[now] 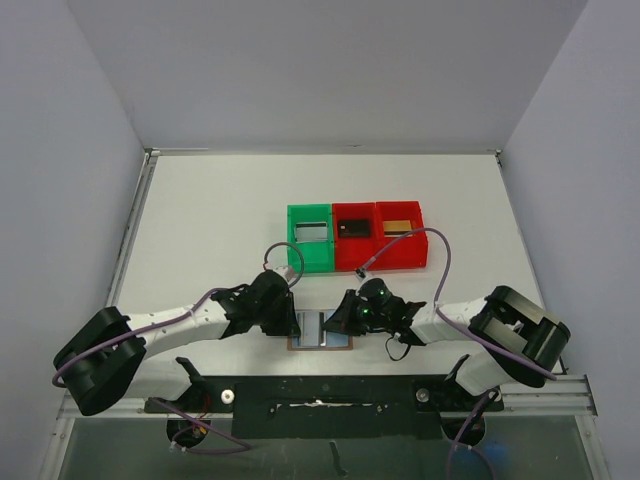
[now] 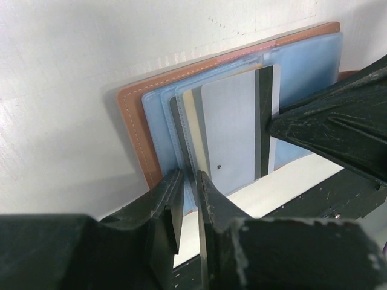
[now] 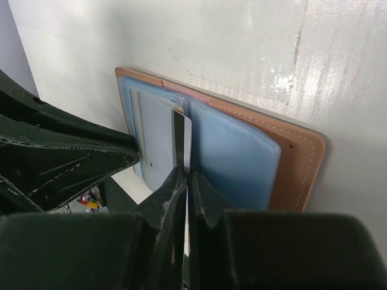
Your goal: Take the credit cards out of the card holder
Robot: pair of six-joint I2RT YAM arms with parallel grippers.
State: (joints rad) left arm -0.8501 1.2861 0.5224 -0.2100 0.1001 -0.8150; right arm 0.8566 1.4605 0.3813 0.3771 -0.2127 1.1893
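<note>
The card holder lies open near the table's front edge, brown leather with blue-grey pockets. A pale silver-grey credit card with a black stripe sticks partway out of a pocket. My left gripper is shut on the edge of the holder's blue pocket leaves. My right gripper is shut on the striped edge of that card. Three more cards lie in the bins: silver-grey, black and gold-tan.
A green bin and two red bins stand in a row behind the holder. Both grippers meet closely over the holder. The arm bases and a dark rail run along the near edge.
</note>
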